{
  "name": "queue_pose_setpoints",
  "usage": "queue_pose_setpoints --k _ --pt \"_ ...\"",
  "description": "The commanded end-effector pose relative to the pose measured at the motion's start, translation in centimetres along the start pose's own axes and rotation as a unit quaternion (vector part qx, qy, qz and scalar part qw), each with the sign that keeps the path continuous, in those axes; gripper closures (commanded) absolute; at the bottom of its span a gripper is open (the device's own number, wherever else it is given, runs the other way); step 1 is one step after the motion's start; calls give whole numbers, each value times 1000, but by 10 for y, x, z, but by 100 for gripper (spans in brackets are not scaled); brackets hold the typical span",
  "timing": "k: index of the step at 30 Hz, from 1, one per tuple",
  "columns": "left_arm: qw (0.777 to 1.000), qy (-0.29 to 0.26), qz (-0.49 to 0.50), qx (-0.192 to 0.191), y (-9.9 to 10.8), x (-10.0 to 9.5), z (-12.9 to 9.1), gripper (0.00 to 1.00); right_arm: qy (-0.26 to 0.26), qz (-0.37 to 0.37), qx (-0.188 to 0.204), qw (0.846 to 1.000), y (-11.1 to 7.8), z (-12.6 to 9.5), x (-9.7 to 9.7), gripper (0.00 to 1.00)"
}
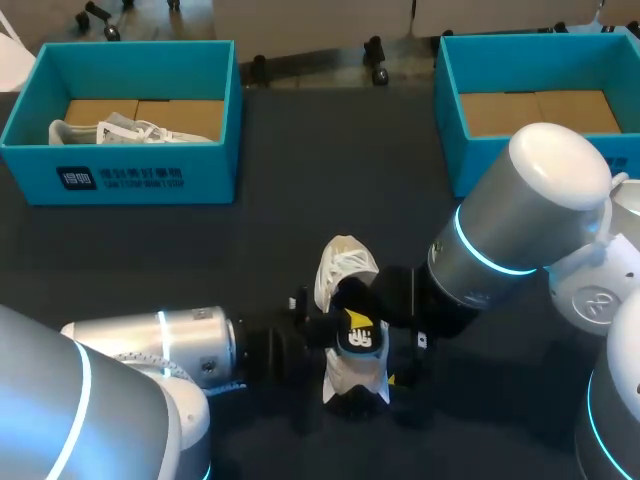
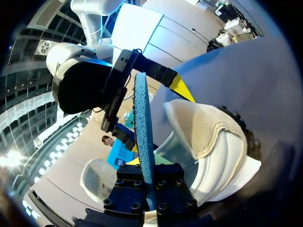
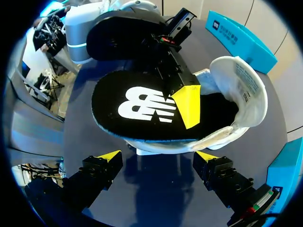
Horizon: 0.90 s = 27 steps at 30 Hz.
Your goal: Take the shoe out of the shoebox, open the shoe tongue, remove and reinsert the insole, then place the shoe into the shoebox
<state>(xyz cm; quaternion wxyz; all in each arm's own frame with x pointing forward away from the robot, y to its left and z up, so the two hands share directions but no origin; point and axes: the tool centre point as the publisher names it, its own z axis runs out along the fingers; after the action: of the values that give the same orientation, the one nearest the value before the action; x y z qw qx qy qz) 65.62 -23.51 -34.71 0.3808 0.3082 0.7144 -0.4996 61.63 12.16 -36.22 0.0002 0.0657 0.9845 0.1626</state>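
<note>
A white shoe [image 1: 345, 275] lies on the dark table between my two grippers. Its black insole [image 1: 361, 331] with a white logo sits over the shoe's opening, one end down inside the shoe [image 3: 239, 97]. My left gripper [image 1: 315, 330] is shut on the insole's edge; in the left wrist view the insole [image 2: 143, 127] stands edge-on between its fingers. One yellow left fingertip [image 3: 188, 105] rests on top of the insole [image 3: 137, 109]. My right gripper [image 3: 158, 157] hangs open just beside the shoe, holding nothing, and appears in the head view [image 1: 405, 338] at the shoe's right.
A blue shoebox [image 1: 120, 175] at the back left holds another white shoe [image 1: 130, 130]. A second blue shoebox [image 1: 455, 120] at the back right shows only its cardboard floor. My right arm's thick forearm [image 1: 520, 210] lies across the table's right side.
</note>
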Motion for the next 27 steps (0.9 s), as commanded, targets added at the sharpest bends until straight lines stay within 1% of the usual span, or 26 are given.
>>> queue_pose_setpoints --k 1,2,10,14,17,21,25,27 --pt "1000 7 -9 3 -6 -4 -8 85 -1 0 0 1000 0 2 1 0" --pt "1000 7 -11 4 -7 -4 -11 80 -1 0 0 1000 0 2 1 0" --pt "999 16 -32 17 -21 -10 -26 81 -1 0 0 1000 0 2 1 0" --pt "999 23 -33 27 -28 -11 -30 85 -1 0 0 1000 0 2 1 0" --pt "999 26 -28 32 -32 -9 -30 100 -1 0 0 1000 0 2 1 0" --pt "999 27 -5 35 -33 -3 -26 100 -1 0 0 1000 0 2 1 0" --pt "999 21 17 39 -30 -1 -20 100 -1 0 0 1000 0 2 1 0" --pt "999 18 26 35 -28 0 -17 100 -1 0 0 1000 0 2 1 0"
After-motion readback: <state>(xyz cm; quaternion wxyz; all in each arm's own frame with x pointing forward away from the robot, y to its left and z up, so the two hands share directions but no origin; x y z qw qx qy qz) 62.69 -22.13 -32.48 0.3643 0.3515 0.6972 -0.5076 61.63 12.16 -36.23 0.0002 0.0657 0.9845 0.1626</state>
